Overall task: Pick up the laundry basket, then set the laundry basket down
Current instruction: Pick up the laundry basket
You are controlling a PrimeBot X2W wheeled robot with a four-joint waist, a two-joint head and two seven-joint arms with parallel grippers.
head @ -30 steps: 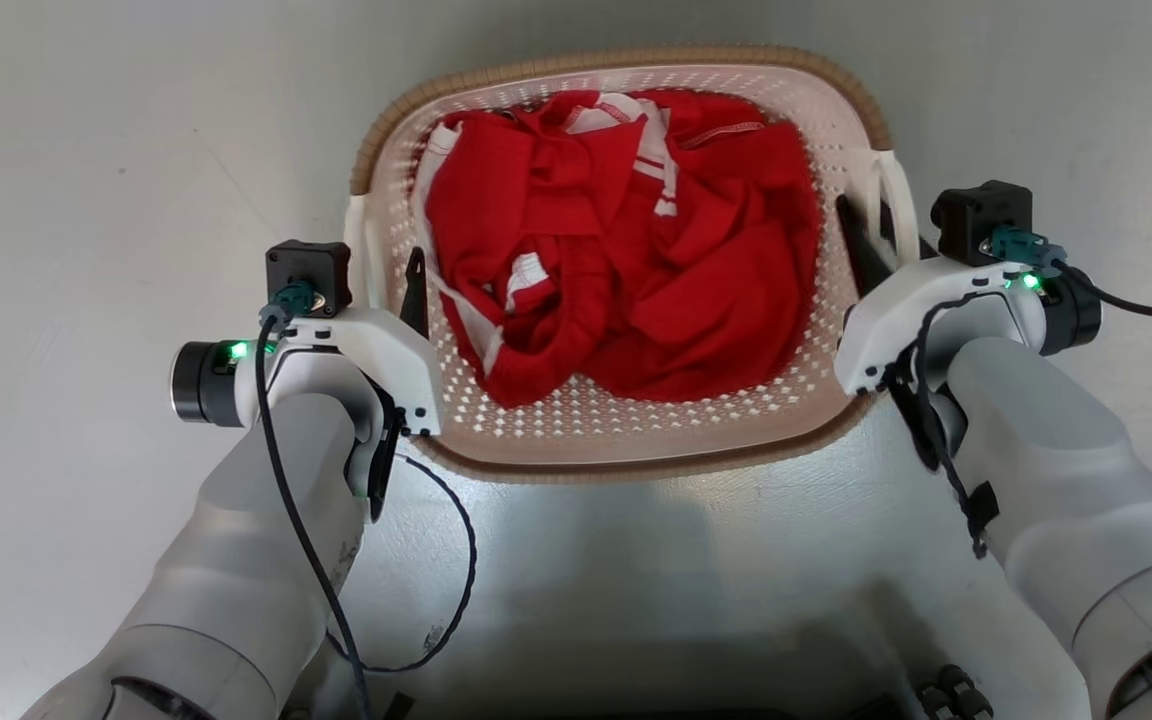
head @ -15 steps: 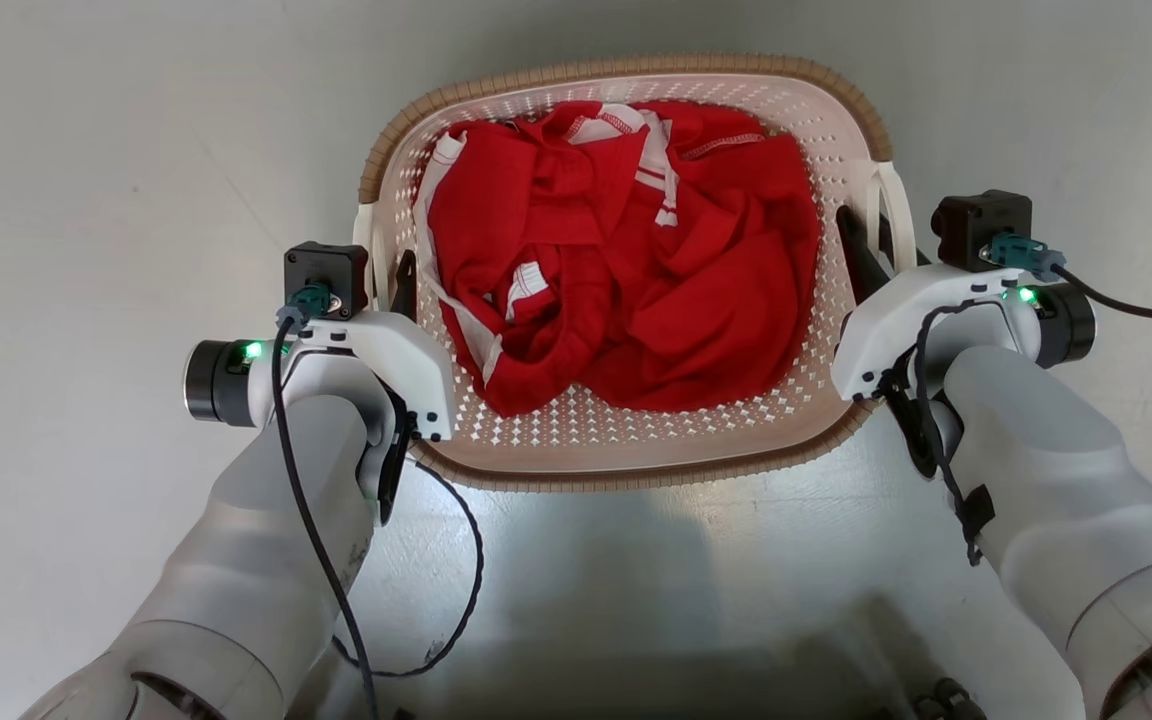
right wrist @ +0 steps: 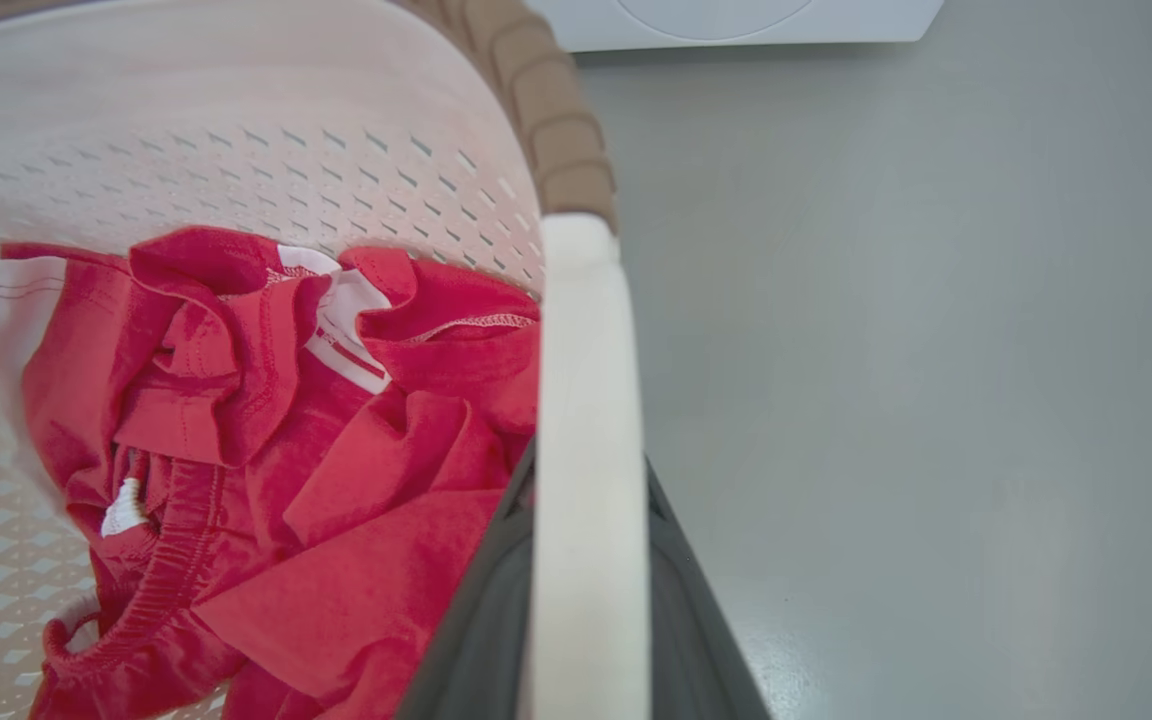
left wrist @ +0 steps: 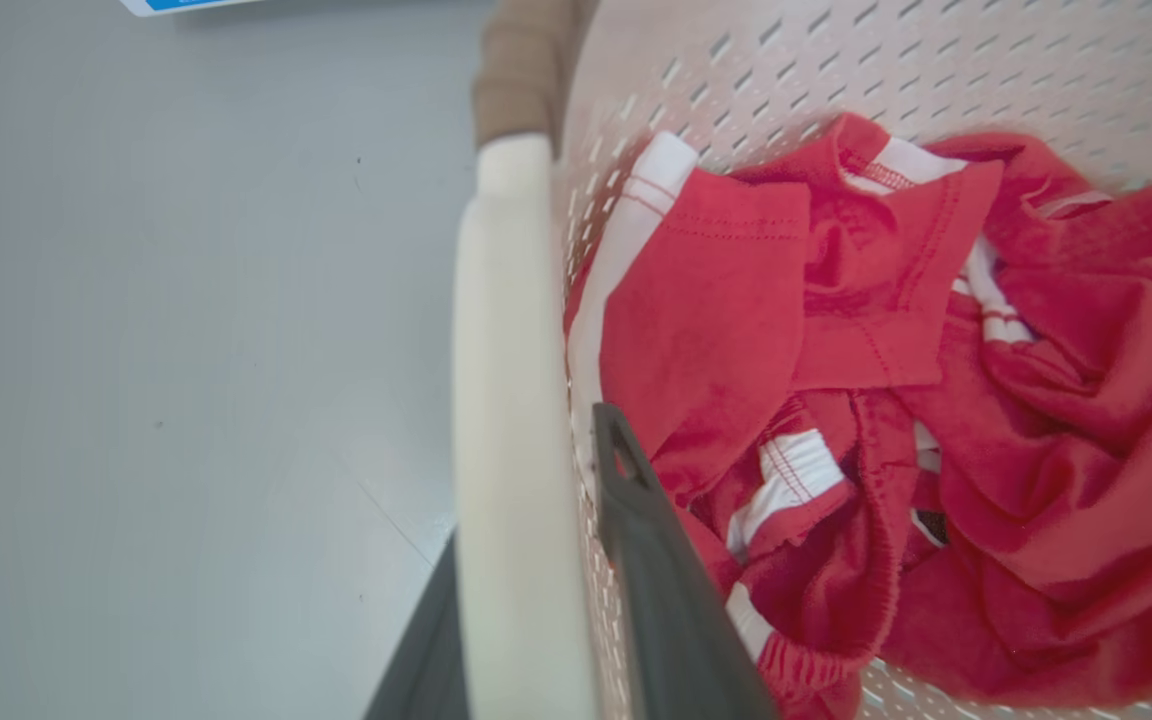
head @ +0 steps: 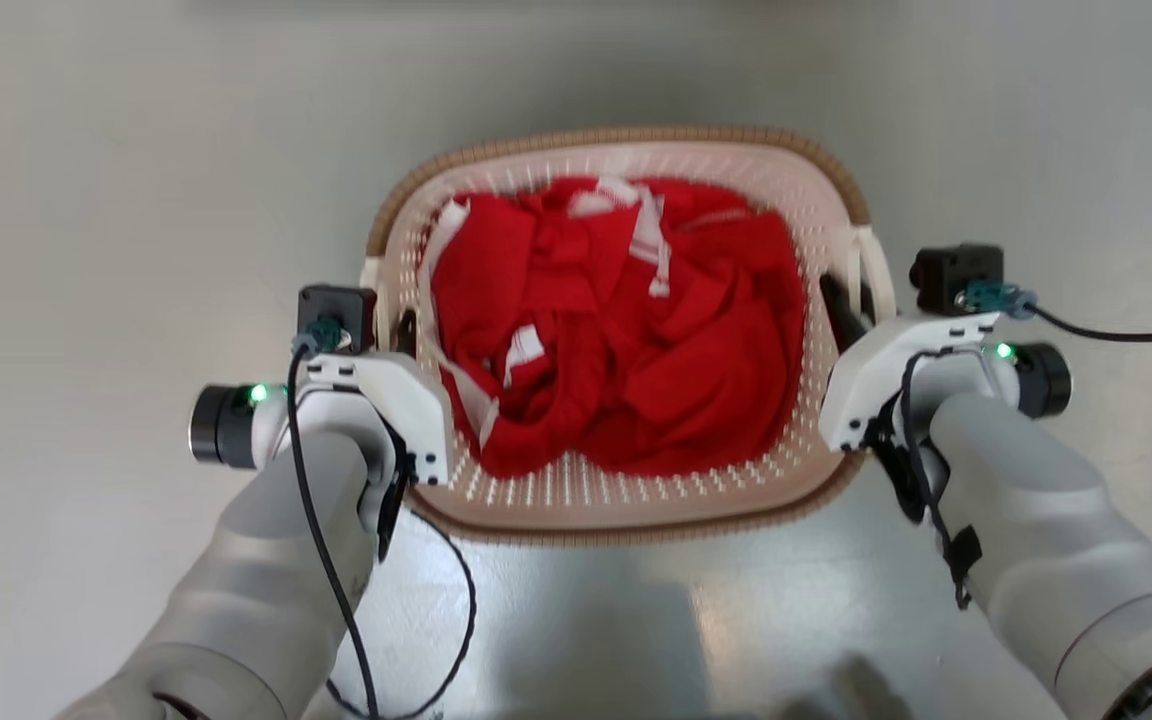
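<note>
**Head view: laundry basket point(head: 626, 140) gripped at both side handles**

The basket is seen over the grey floor point(head: 86, 220), directly in front of the robot and between its two arms. Whether its base touches the floor cannot be told. It is filled with crumpled red clothes point(head: 636, 340) trimmed in white.

The left gripper point(head: 391, 325) is closed on the left handle point(head: 376, 290). In the left wrist view, one dark finger point(left wrist: 656, 570) is set inside the perforated wall, close beside the clothes. The other finger point(left wrist: 426, 660) is largely hidden behind the white loop point(left wrist: 506, 450).

The right gripper point(head: 851, 300) is closed on the right handle point(head: 876, 270). In the right wrist view, the handle point(right wrist: 586, 450) is clamped between the two fingers point(right wrist: 481, 620), and much of them is covered by it.

A black cable point(head: 1116, 335) is trailed from the right wrist. The lower edge of a white appliance point(right wrist: 736, 25) is seen beyond the basket's brown rim point(right wrist: 556, 130), and a blue-and-white edge point(left wrist: 186, 5) is seen on the floor at the top of the left wrist view.
</note>
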